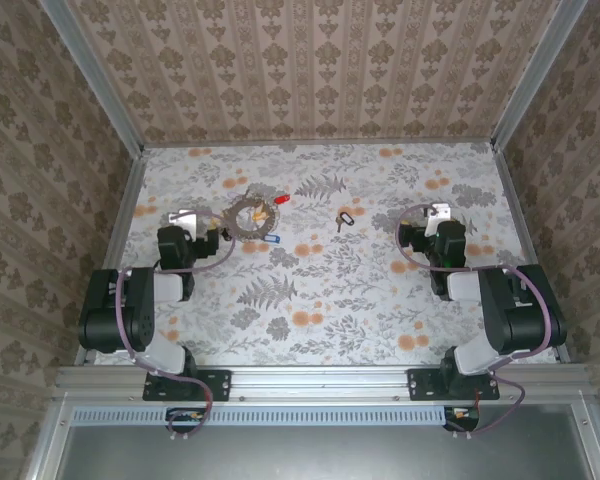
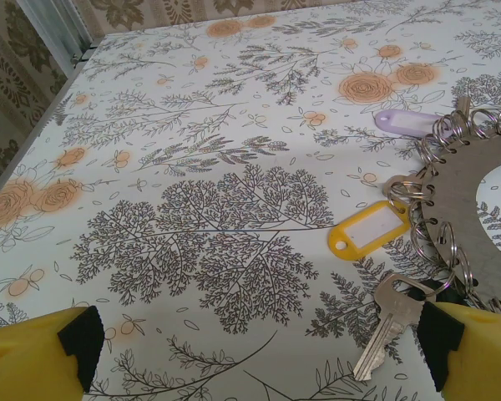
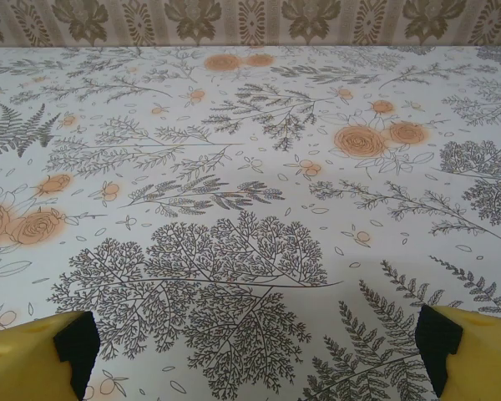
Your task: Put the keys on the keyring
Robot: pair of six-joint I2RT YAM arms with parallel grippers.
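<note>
Floral-print table [image 1: 360,290], patterned walls around. Keyring [image 1: 252,218] with tagged keys [image 2: 382,327] lies left of centre, just beside left gripper [image 2: 259,341]; black key [image 1: 345,220] lies apart, mid-table. Left gripper and right gripper [image 3: 255,341] both spread wide, holding nothing.

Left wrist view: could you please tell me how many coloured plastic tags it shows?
2. A lilac tag lies at the far edge of the metal ring plate; a yellow tag at its left edge, nearer the camera. Others may be hidden past the frame's right side.
</note>
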